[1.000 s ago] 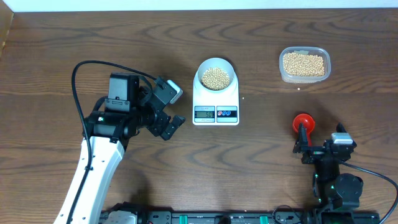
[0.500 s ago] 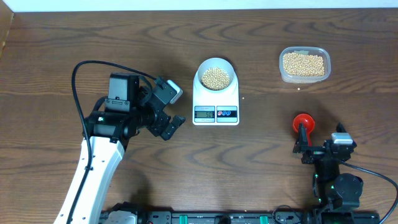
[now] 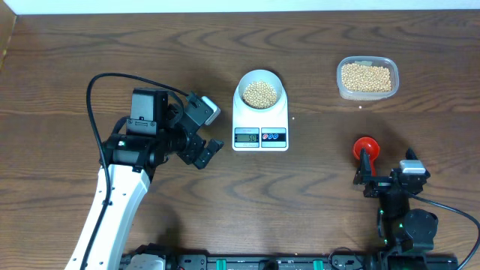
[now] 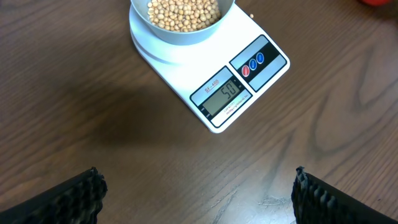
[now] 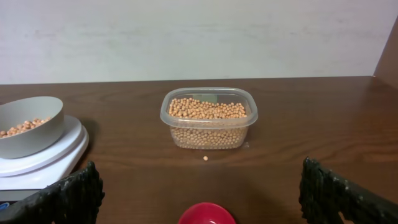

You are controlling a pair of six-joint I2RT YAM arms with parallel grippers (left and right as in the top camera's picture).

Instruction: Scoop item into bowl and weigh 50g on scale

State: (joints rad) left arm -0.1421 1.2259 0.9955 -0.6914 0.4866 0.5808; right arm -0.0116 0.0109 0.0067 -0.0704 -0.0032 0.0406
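Note:
The light grey bowl (image 3: 261,91) full of tan beans (image 3: 261,93) sits on the white scale (image 3: 260,129). In the left wrist view the scale (image 4: 245,87) shows 50 on its display, with the bowl (image 4: 181,31) at the top edge. My left gripper (image 3: 212,132) hovers just left of the scale, open and empty (image 4: 198,180). My right gripper (image 3: 386,171) stands open near the front right (image 5: 199,171). It holds nothing. A red scoop (image 3: 365,148) lies on the table just ahead of it (image 5: 206,213).
A clear plastic tub (image 3: 367,77) of beans stands at the back right (image 5: 209,118). A loose bean (image 5: 205,158) lies on the wood in front of it. The left arm's cable (image 3: 94,86) loops over the table's left side.

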